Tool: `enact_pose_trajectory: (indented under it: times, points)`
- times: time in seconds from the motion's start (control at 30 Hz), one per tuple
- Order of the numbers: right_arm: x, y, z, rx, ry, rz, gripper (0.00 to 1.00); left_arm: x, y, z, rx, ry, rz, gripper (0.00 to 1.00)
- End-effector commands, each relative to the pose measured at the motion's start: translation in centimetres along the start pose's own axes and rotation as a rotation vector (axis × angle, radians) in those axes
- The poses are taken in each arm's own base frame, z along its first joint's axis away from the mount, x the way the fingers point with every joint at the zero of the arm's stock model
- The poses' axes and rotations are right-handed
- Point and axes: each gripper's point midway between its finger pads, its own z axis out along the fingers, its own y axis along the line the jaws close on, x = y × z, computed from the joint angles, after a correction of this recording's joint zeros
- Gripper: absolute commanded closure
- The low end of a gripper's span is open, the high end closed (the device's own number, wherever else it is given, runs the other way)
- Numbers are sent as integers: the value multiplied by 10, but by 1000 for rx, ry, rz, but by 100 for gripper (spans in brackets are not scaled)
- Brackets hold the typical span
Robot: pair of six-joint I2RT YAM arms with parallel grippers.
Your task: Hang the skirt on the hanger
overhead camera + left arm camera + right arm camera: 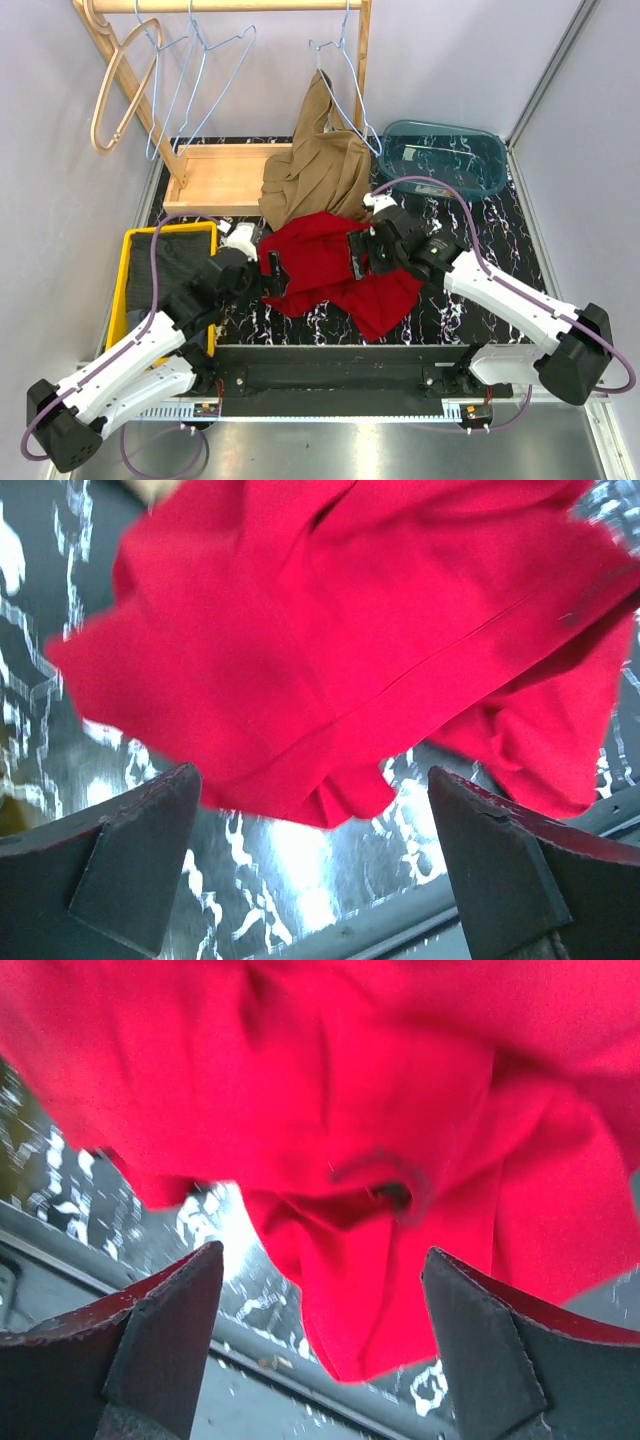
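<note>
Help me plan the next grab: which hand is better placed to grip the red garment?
Probably the right. The right hand is open over the red garment, with a fold between its fingers in its wrist view. The left hand, also open, sits at the edge, cloth beyond its fingertips.

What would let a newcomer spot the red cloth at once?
On the black marbled table, look centre, between the left gripper and right gripper. The red cloth lies crumpled there, with a brown garment just behind it; it is the only red fabric.
</note>
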Motion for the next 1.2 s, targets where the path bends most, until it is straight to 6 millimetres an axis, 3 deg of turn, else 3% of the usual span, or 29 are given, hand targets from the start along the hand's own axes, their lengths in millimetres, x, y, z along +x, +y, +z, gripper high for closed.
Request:
enact_pose_trajectory:
  times: [0.0,0.17,0.33,0.37,0.5,0.57,0.7,0.8,0.9,0.93,1.0,1.03,1.07,1.1,1.17]
  points:
    - [16,-7,5,29,54,24,15,12,6,-6,-37,24,-97,1]
    - [20,-33,25,175,52,-22,18,13,4,-15,8,-14,-100,1]
    - [13,-40,44,230,47,-65,27,18,5,-14,8,-6,-76,3]
    - [16,-41,50,240,66,-75,33,18,5,-14,7,-5,-73,3]
    - [22,-46,61,268,88,-85,38,20,6,-12,-4,-1,-69,3]
    - [17,-48,60,293,75,-77,39,21,8,-12,-20,1,-63,4]
    - [-10,-41,34,272,-8,-54,25,13,13,-16,-50,-51,-89,4]
    - [-43,-26,4,200,-104,-57,14,-7,20,-23,-101,-115,-78,2]
    - [-69,-6,-20,108,-162,-92,9,-48,29,-42,-198,-205,-19,1]
    - [-80,4,-28,63,-181,-99,8,-77,29,-55,-241,-266,-10,1]
    - [-87,11,-34,32,-195,-112,8,-109,31,-72,-296,-324,61,1]
    - [-89,17,-36,2,-195,-114,8,-140,27,-88,-329,-380,66,1]
    - [-89,20,-36,-12,-193,-118,8,-156,25,-95,-344,-394,121,1]
    - [-88,23,-35,-33,-187,-120,8,-184,18,-105,-354,-427,119,1]
    - [-85,28,-31,-56,-176,-112,8,-209,16,-112,-364,-444,146,1]
